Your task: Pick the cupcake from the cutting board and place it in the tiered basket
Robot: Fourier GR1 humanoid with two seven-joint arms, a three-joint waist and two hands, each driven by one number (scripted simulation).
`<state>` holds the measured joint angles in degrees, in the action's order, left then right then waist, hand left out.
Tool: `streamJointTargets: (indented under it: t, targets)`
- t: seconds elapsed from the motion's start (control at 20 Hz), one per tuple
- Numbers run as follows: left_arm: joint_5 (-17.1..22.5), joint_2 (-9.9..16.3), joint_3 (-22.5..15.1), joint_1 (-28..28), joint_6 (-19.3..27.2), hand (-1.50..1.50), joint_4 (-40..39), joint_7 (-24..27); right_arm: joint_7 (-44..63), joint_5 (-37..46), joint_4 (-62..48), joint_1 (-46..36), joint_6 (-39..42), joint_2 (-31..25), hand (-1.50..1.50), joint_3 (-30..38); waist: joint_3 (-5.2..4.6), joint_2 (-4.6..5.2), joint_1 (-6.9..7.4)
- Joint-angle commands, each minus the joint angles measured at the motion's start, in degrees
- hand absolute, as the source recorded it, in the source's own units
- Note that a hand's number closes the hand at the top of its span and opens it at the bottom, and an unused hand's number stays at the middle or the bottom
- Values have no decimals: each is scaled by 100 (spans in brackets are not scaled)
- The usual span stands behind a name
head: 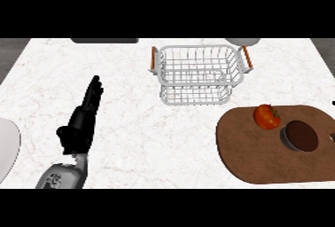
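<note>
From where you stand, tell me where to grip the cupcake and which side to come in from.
Grip the cupcake round its grey wrapper, just under the brown top, probably coming down from above and from the right: it stands upright on the cutting board, and the tomato sits close at its upper left, so that side is crowded.

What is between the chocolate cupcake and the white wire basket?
A red tomato sits on the brown oval cutting board just beside the dark chocolate cupcake, toward the white wire tiered basket. Past it, only bare marble counter shows.
</note>
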<state>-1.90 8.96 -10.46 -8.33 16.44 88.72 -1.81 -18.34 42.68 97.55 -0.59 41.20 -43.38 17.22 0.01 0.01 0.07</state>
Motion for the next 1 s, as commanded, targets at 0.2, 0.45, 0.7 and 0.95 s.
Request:
streamJointTargets:
  t: [0.2, 0.45, 0.7, 0.95]
  targets:
    - [-212, -104, 59, 12, -99, 0, 431, -547, -261, 124, -59, -42, 188, 163, -150, 40, -1, -10, -14]
    - [-333, -341, 96, 8, -107, 0, 41, -133, -282, 392, -552, -396, -94, 492, -150, -361, -1, -1, 7]
    - [-470, -381, 167, -64, -170, 0, 138, -315, -674, 406, -602, -210, -25, 307, -150, -177, -1, -3, -4]
    - [-374, -427, 403, -101, -329, 0, -363, 251, -211, 678, -785, -530, -17, 634, -150, -619, -2, 3, 3]
